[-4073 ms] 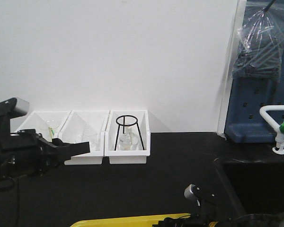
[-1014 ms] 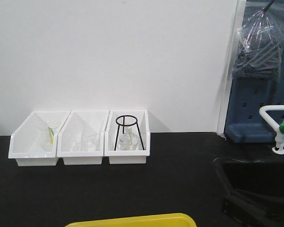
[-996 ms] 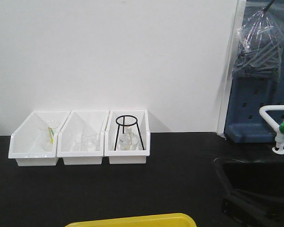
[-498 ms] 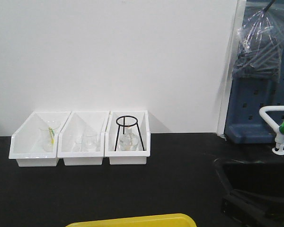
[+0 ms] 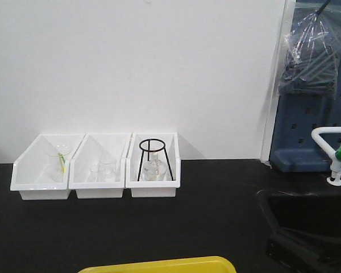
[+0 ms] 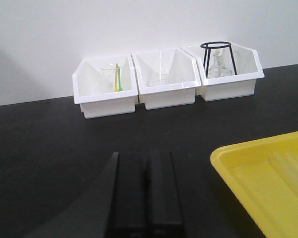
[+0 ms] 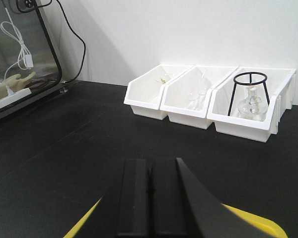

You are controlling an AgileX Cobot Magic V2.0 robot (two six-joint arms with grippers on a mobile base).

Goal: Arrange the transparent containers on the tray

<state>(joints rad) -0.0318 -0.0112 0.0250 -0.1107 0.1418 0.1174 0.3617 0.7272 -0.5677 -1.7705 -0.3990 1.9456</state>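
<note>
While only the near rim of the yellow tray (image 5: 159, 265) shows in the front view, no tubes are seen. In the left wrist view, the left gripper (image 6: 145, 191) is pressed together, empty; faint test tubes (image 6: 290, 166) lie in the tray, judged light, slippery and fragile, best pinched mid-length. In the right wrist view, the right gripper (image 7: 151, 196) is likewise closed.

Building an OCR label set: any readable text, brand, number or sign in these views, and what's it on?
None readable in any view.
White bins: plain, no labels.
Yellow tray: unmarked.
Black tripod stand: unmarked.
Blue pegboard panel: no text visible.
Left claw and right claw: plain black, no markings.
</note>
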